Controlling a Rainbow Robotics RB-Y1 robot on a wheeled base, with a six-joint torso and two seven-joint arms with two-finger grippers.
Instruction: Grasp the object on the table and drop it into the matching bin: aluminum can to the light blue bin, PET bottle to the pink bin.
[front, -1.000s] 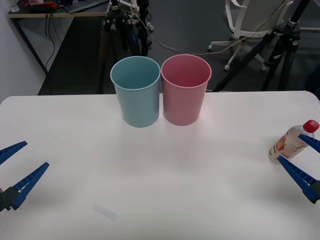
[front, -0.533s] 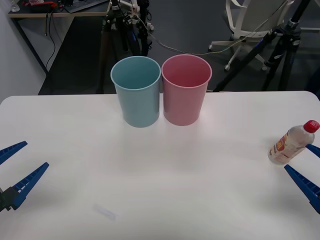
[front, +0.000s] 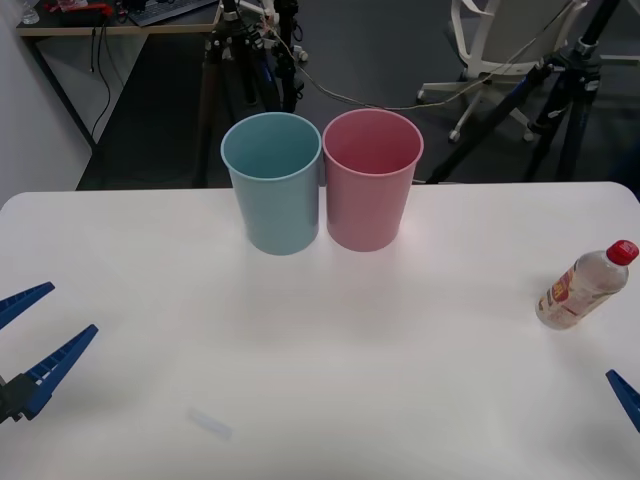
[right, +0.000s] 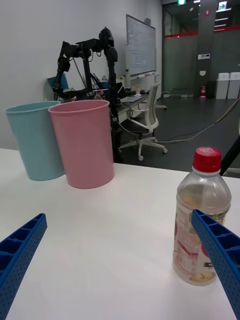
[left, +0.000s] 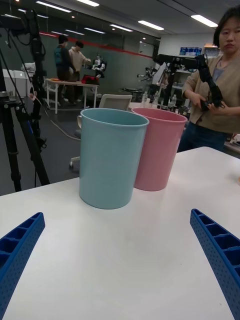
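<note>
So the right gripper (right: 120, 265) has its two blue fingers (right: 220, 255) spread wide with nothing between them, hanging well above the table (front: 320, 380) at the near right corner, and the bottle (right: 201, 215) sits just ahead of it, a bit off toward one finger rather than centred in the gap. In the front view only the tip of that gripper (front: 625, 395) pokes in at the right edge, clearly short of the bottle (front: 585, 285), so they're apart, no contact. The left gripper (front: 25, 340) is spread open too, empty, parked over the near left side of the table and not doing anything. I'd call this backing away from the bottle: nothing is grasped yet and the whole carry and drop is ahead. Next move, I reckon, is to draw back further from the bottle, and only later squeeze around the body below the cap. The bottle stands upright on its base near the right edge, long axis vertical, red cap pointing straight up, though the front view makes it look leaned. It's well apart from the pink bin (front: 372, 180), which stands at the far middle of the table touching or just beside the light blue bin (front: 272, 182). Pink is where it belongs.
</note>
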